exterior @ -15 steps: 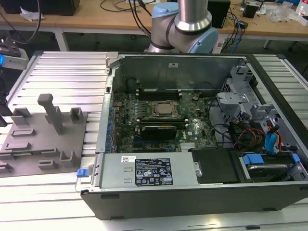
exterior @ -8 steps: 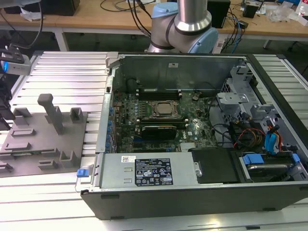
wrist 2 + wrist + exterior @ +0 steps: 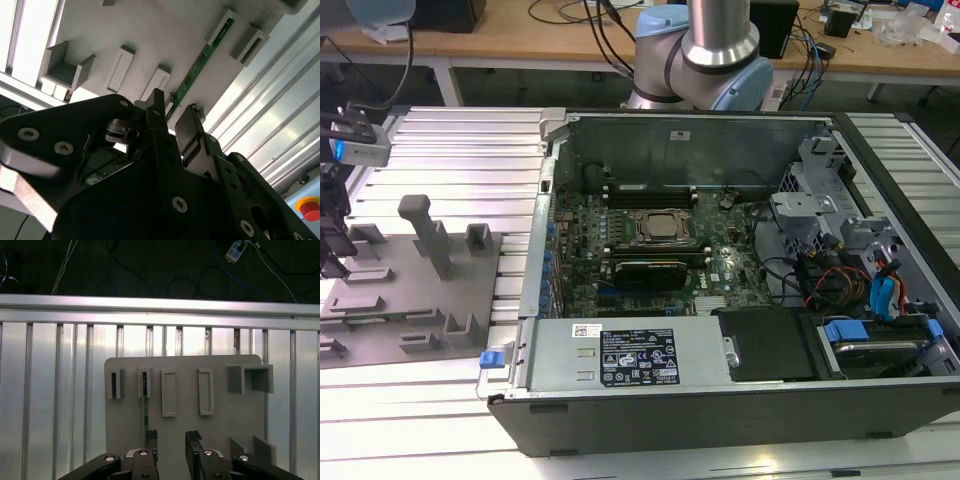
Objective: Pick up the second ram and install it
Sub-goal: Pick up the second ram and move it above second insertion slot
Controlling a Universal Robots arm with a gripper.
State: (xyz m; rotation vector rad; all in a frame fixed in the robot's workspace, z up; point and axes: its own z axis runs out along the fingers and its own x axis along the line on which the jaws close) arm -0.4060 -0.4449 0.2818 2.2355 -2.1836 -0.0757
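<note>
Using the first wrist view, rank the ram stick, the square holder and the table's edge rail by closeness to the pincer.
1. Ram stick, right beside one finger of the pincer.
2. Square holder, at the grey plate's far corner.
3. Edge rail, beyond the plate.

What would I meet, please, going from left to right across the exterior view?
grey fixture plate → blue clip at the case corner → processor socket → black cover panel → blue cable
</note>
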